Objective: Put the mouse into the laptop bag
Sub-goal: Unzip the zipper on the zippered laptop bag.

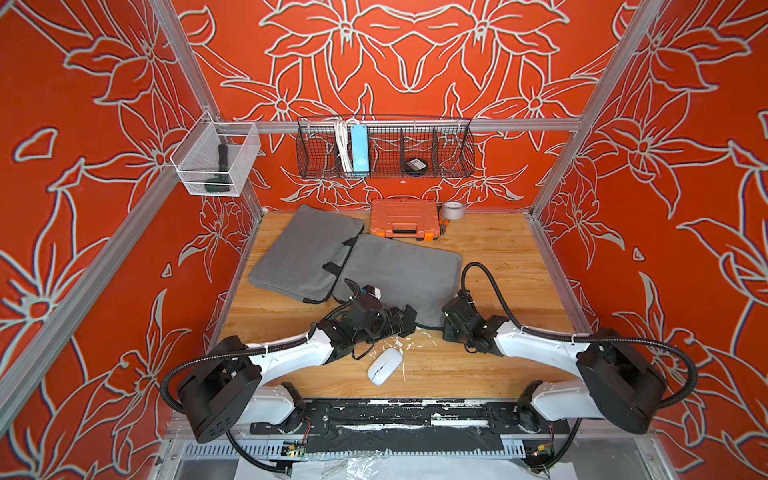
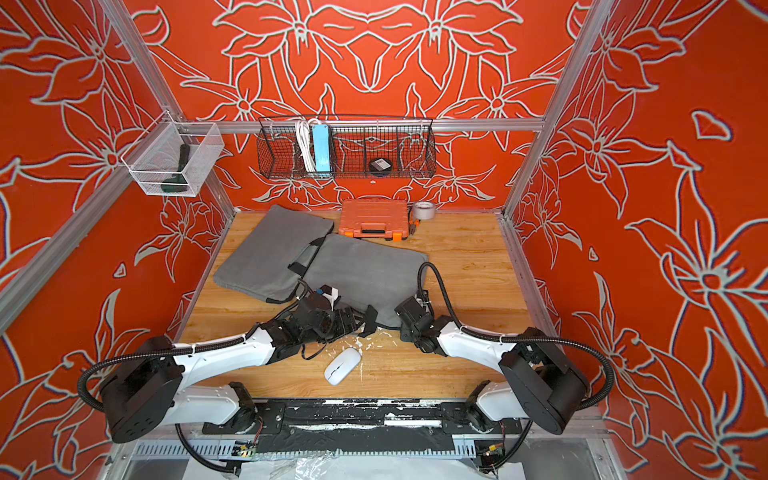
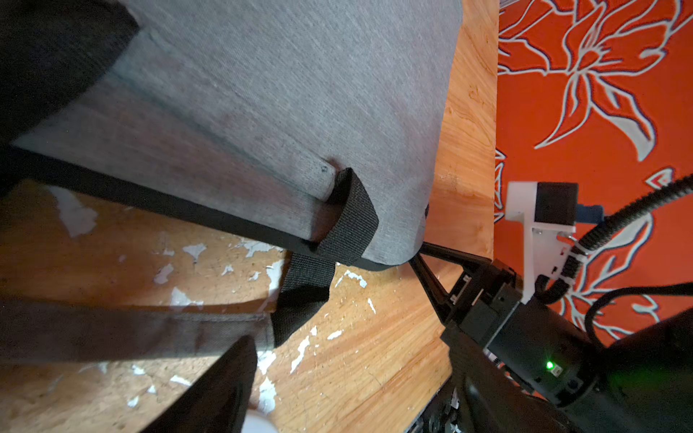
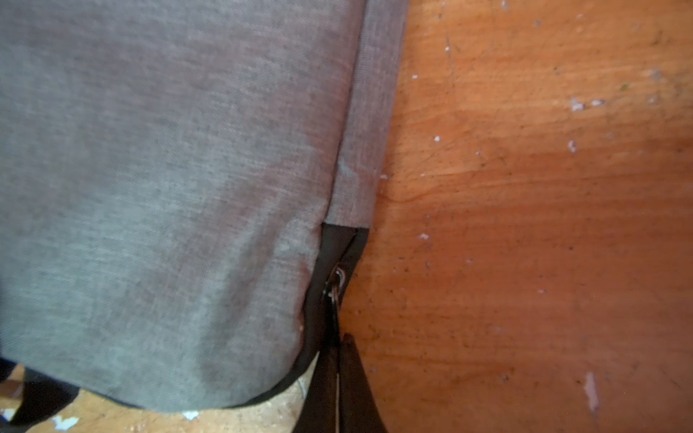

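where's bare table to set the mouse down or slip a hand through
Widest bare tabletop lies right of the near laptop bag, back to the tape roll and the right wall. A smaller patch lies right of the mouse, before the right arm. Crowded: the bag's near edge, where the left gripper and right gripper sit close.

No readable text anywhere, pale label [image 1: 416, 164] on black disc [image 1: 408, 169] in wire basket [image 1: 316, 149], print too small

The mouse [image 1: 385, 365] lies on the table [image 1: 498, 249] before the laptop bag [image 1: 399, 274].
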Controlling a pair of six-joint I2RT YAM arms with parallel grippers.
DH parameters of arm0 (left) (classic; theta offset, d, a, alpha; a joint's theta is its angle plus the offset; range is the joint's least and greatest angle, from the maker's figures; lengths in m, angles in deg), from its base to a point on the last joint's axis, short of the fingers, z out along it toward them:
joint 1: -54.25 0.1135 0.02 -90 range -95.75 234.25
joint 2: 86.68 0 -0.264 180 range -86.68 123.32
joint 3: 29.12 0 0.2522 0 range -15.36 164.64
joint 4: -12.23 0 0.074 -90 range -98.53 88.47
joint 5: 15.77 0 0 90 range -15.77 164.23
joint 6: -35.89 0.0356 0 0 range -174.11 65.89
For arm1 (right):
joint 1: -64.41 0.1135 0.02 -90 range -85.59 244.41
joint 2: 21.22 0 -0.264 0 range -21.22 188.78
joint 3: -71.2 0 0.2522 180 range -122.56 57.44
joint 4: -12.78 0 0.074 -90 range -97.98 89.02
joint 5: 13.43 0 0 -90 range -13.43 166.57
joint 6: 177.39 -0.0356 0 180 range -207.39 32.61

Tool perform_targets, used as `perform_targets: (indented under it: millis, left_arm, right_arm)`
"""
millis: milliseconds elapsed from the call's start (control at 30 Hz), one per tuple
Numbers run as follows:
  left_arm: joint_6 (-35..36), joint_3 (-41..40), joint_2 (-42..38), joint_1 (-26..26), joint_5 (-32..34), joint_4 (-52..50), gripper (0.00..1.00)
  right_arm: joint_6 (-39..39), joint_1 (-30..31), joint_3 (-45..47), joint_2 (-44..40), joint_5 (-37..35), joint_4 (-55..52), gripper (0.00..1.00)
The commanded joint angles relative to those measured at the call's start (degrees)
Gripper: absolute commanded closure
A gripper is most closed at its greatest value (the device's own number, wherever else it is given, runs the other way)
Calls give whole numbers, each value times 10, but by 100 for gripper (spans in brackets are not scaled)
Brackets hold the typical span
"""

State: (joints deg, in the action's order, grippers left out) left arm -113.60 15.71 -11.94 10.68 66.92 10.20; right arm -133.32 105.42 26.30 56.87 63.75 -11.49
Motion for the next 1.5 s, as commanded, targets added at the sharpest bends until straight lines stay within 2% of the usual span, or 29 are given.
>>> perform_targets:
  millis: [0,100,267,367,533,667,800,933,1100,1267,1333,1467]
  left_arm:
    - [-6,7,-5,-3,13,1,18]
    - [-7,9,2,-3,18,2,18]
    - [-1,29,16,0,50,-19,18]
    - [4,40,22,5,51,-25,18]
    - [8,48,27,11,50,-29,18]
    - [8,47,28,12,49,-29,18]
    - [9,43,32,15,46,-25,18]
    - [15,36,43,26,39,-3,19]
    - [45,66,116,41,19,17,22]
    - [42,112,203,42,21,10,23]
    - [38,122,231,42,16,19,28]
    - [26,136,274,41,0,41,72]
  right_arm:
    - [-3,1,12,11,-15,-48,100]
    - [-5,1,18,-4,-26,-62,100]
    - [-8,1,24,-18,-47,-76,90]
    - [-8,1,20,-10,-48,-80,88]
    - [4,1,17,3,-48,-64,70]
    - [14,1,7,16,-52,-55,69]
    - [29,1,-5,42,-42,-35,72]
    - [36,1,-14,67,-37,-26,100]
    - [43,2,-6,64,-4,-14,100]
    - [41,3,14,21,13,-20,100]
    - [44,3,22,-1,22,-25,100]
    - [51,10,32,-31,63,-25,100]
